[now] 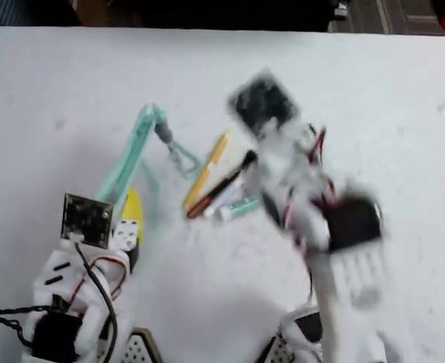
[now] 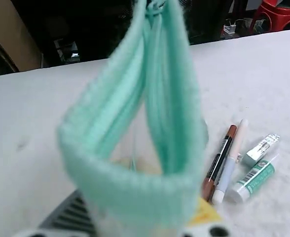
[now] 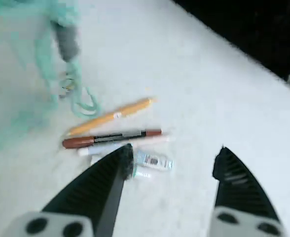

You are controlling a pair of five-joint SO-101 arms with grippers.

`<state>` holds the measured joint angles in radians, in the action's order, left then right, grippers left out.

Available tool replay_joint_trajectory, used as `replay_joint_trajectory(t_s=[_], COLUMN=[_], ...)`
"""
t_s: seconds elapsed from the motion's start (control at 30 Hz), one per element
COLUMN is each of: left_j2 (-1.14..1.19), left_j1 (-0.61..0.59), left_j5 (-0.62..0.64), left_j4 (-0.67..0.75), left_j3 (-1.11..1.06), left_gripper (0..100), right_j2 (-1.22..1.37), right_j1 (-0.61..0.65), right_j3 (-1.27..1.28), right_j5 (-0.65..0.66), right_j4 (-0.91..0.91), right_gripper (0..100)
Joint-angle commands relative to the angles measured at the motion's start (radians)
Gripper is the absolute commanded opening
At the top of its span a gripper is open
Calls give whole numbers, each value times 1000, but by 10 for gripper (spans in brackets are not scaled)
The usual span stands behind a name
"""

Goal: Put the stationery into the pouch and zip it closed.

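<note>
Broadly, the white table (image 1: 71, 91) bears the mint pouch (image 1: 128, 161), propped on edge, its near end pinched by the left gripper (image 1: 132, 209); the right gripper (image 3: 174, 149) hangs wide open, empty, over the yellow pencil (image 3: 113, 115), brown pen (image 3: 110, 137) and two small tubes (image 2: 253, 177) near the pouch.

Open mint pouch (image 1: 128, 162) beside pens (image 1: 221, 186), perhaps tubes (image 2: 256, 173)

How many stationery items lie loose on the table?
5, clustered beside the pouch: yellow pen, brown pen, white pen, large green tube, small tube. Others may hide inside the pouch.
</note>
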<state>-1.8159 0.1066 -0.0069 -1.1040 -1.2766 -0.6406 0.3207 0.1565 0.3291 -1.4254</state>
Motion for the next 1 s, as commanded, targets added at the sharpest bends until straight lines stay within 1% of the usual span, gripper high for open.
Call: replay_joint_trajectory(t_s=[0.0,0.1,0.27,0.47,0.57,0.63,0.7,0.77,0.83,0.97], left_j2=[-12,-12,-12,-12,-12,-12,-12,-12,-12,-12], left_j1=[-5,-5,-5,-4,-4,-4,-4,-10,-12,-12], left_j5=[12,12,12,12,12,12,17,75,123,124], left_j4=[35,41,41,41,41,41,37,35,35,35], left_j3=[-12,-21,-18,-20,-17,-20,-23,-23,-23,-25], left_gripper=[22,23,24,24,29,70,141,199,210,210], right_j2=[160,298,476,662,748,786,816,839,852,858], right_j1=[-137,-173,-176,-173,-173,-171,-171,-171,-171,-171], right_j3=[-5,-3,-6,-5,-9,-9,-11,-11,-11,-11], right_j5=[-135,-219,-287,-373,-434,-463,-489,-505,-523,-569], right_j4=[10,10,73,171,216,239,262,282,300,335], right_gripper=[245,244,243,160,184,190,191,191,193,193])
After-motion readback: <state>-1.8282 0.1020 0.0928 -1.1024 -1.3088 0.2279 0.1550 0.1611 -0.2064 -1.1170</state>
